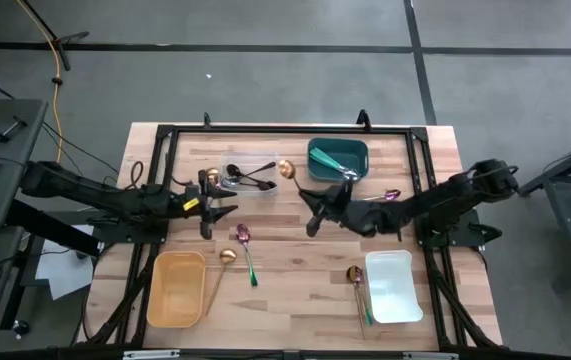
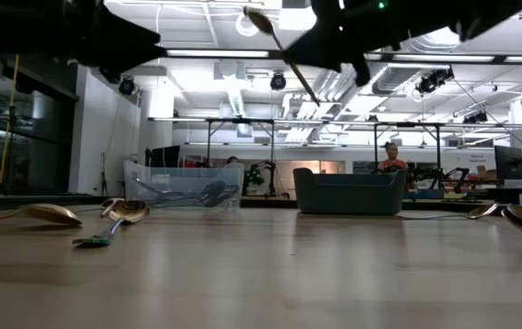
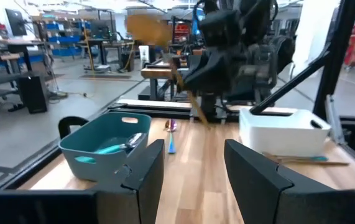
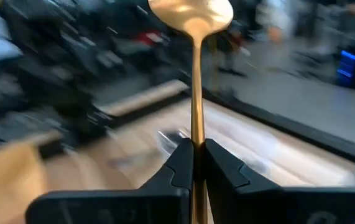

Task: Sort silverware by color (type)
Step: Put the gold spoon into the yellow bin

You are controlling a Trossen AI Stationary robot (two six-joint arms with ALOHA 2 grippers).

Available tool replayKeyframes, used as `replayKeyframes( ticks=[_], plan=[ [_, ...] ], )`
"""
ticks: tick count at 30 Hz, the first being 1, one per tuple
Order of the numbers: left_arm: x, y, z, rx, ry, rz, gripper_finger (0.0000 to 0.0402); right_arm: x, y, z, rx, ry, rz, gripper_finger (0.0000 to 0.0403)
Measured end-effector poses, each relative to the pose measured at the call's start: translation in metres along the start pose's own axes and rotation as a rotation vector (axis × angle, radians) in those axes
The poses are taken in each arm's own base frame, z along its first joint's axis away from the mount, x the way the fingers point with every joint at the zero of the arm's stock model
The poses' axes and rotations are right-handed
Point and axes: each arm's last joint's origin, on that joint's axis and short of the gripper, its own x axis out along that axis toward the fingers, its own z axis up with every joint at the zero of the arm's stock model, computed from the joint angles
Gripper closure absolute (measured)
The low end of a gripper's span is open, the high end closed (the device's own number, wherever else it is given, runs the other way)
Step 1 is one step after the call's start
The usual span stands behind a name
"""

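1. Right gripper [image 1: 313, 222] is clamped on a gold spoon [image 4: 193, 37], held in the air over mid-table, bowl toward the clear bin [image 1: 248, 178].
2. Left gripper [image 1: 208, 207] hangs open and empty, left of centre.
3. Done so far: teal pieces in the teal bin [image 1: 338, 160], dark ones in the clear bin.
4. Left: orange bin [image 1: 176, 288] looks empty; white bin [image 1: 393, 286] contents unclear; several spoons loose on the table, including a pink spoon [image 1: 245, 240].
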Motion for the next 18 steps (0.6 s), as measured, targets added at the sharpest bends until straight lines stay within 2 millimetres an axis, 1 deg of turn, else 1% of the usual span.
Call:
replayKeyframes(
  ticks=[3,6,8,11,14,18],
  plan=[
    [0.008,0.001,-0.005,-0.001,-0.017,0.001,0.0243,0.005,-0.004,0.002,0.004,-0.086,0.115,0.0391],
    [0.017,0.001,-0.006,-0.032,-0.057,-0.067,0.0243,0.015,-0.003,0.000,0.006,-0.144,0.216,0.0391],
    [0.022,0.001,-0.008,-0.044,-0.079,-0.117,0.0243,0.024,0.000,-0.002,0.012,-0.172,0.273,0.0391],
    [0.029,0.001,-0.012,-0.052,-0.089,-0.141,0.0241,0.039,0.008,-0.006,0.004,-0.173,0.359,0.0391],
    [0.033,0.001,-0.015,-0.057,-0.110,-0.137,0.0227,0.052,0.018,-0.009,-0.002,-0.164,0.421,0.0391],
    [0.036,0.001,-0.015,-0.062,-0.137,-0.140,0.0193,0.067,0.029,-0.017,-0.014,-0.146,0.470,0.0391]
  ],
)
